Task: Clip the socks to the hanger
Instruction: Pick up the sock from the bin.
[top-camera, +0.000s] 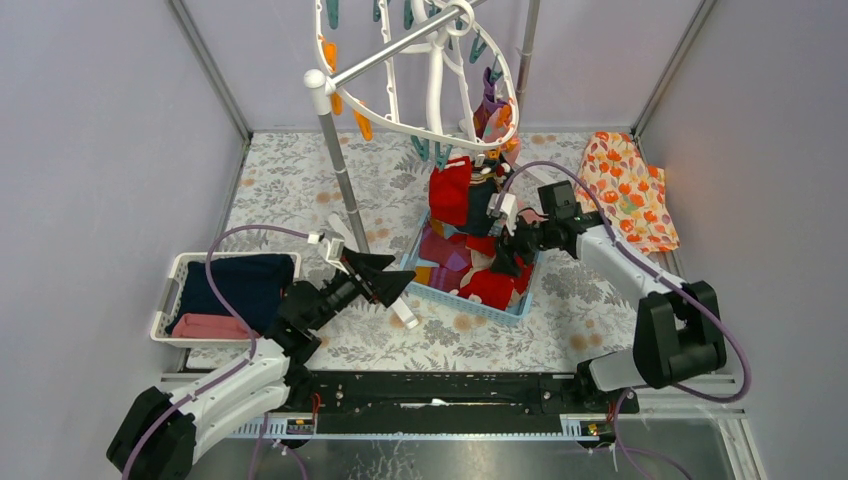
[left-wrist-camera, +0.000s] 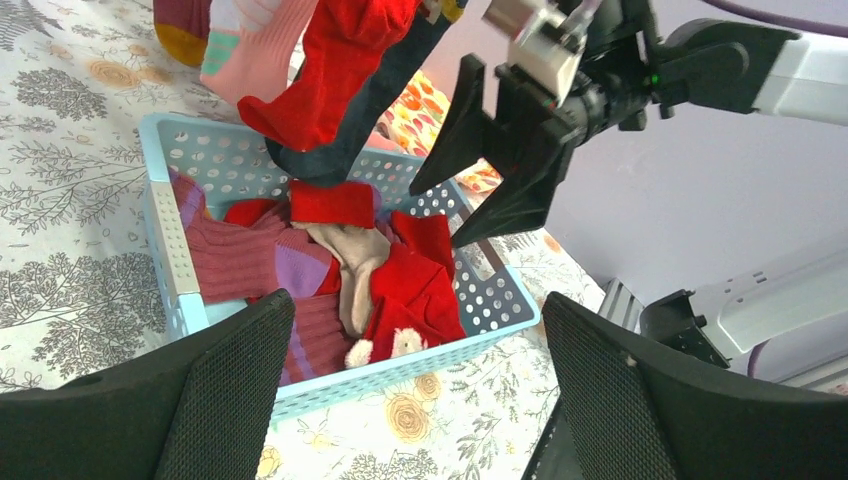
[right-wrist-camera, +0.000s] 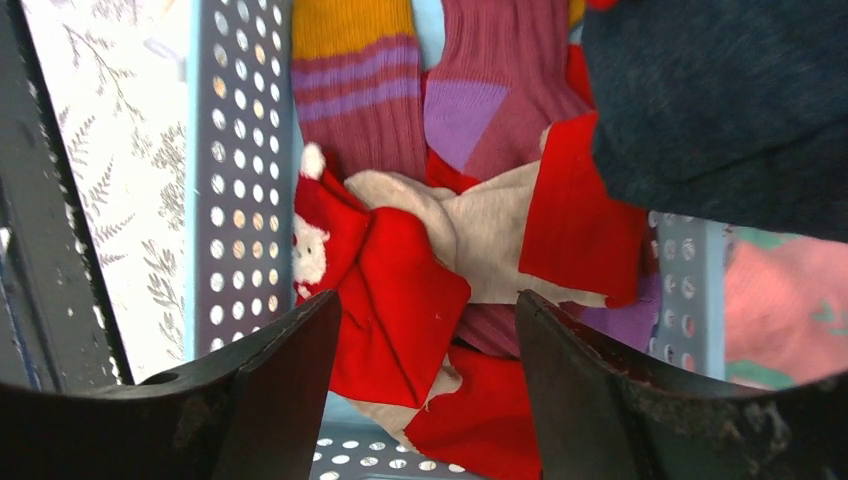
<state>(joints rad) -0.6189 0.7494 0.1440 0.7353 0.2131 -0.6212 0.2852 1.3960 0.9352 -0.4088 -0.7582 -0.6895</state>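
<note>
Socks (left-wrist-camera: 335, 60) hang vertically — hanger (top-camera: 436, 90) (white) tilted.

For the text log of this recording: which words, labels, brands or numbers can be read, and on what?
No readable text.
The blue basket, the socks and the hanger show no lettering.
A red sock bears a Santa face: a picture, not words.
Any marking on the base rail is too small to read.

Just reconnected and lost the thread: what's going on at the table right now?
The right gripper hangs open over the light blue basket, just above a red sock in the pile. The left gripper is open and empty beside the basket. A few socks hang clipped to the white hanger.
</note>
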